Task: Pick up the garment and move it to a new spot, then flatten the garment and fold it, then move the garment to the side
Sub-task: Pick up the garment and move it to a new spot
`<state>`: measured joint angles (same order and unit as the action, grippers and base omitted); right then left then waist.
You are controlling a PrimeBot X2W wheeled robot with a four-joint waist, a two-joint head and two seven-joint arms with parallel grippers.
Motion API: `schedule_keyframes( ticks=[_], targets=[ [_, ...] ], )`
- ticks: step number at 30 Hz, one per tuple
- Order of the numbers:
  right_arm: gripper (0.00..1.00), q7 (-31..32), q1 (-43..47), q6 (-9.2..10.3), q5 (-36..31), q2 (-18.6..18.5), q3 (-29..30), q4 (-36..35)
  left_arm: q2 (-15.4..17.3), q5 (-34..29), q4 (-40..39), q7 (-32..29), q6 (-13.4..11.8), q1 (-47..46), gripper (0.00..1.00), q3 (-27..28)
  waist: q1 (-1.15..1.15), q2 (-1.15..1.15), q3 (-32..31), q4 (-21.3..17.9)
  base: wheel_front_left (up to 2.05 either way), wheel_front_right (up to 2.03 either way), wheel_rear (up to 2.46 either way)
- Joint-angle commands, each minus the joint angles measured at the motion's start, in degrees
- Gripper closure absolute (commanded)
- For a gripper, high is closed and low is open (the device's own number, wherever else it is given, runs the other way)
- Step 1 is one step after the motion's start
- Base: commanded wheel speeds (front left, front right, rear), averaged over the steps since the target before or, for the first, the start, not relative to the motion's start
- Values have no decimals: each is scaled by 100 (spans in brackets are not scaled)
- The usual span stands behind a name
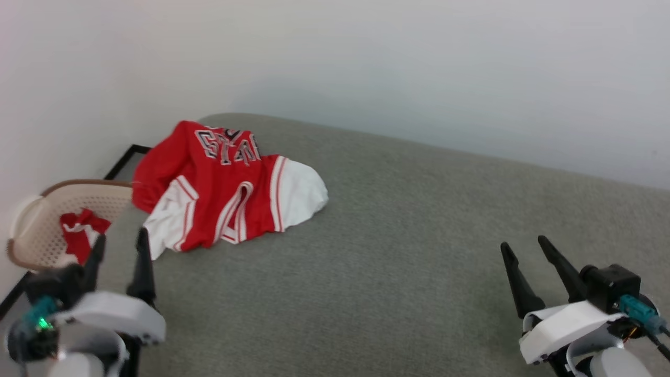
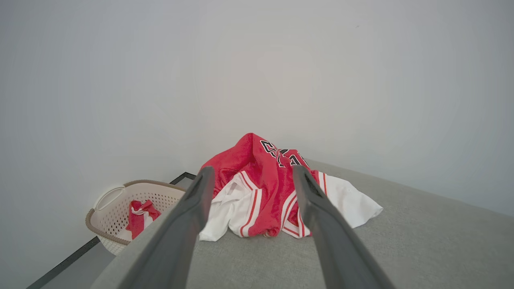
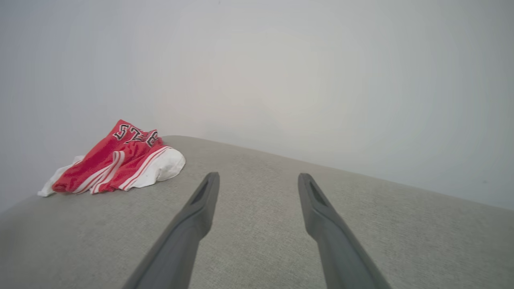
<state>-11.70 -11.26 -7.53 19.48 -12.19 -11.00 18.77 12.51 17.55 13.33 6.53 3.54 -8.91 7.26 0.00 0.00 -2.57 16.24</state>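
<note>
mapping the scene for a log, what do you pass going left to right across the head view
basket → garment → right gripper; the left gripper overlaps the basket, so it is left out of the order

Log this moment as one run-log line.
phase: before pickup | garment: crumpled, far left of grey surface | left gripper: open, empty, near garment | right gripper: open, empty, apart | basket: holds red cloth

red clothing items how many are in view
2. The garment lies crumpled on the grey surface; another red-and-white piece sits in the basket. More may be hidden in the basket.
</note>
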Motion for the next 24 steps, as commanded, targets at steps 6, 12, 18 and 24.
schedule_keyframes(
  ticks=[6,12,18,24],
  targets=[
    [0,84,-292,8,-95,-125,69,-212,349,348,64,-666,117,-761,0,88,0,0,762,-687,0,0,0],
    [0,142,-556,8,-160,-195,112,-425,789,819,580,-1420,280,-1645,0,115,0,0,1359,-1080,0,0,0],
    [0,191,-796,8,-187,-217,104,-644,1236,1194,1313,-2210,359,-2420,0,-53,0,0,1922,-1387,0,0,0],
    [0,199,-967,8,-230,-214,69,-798,1493,1352,2313,-2976,382,-3022,0,-280,0,0,2301,-1608,0,0,0]
  ],
)
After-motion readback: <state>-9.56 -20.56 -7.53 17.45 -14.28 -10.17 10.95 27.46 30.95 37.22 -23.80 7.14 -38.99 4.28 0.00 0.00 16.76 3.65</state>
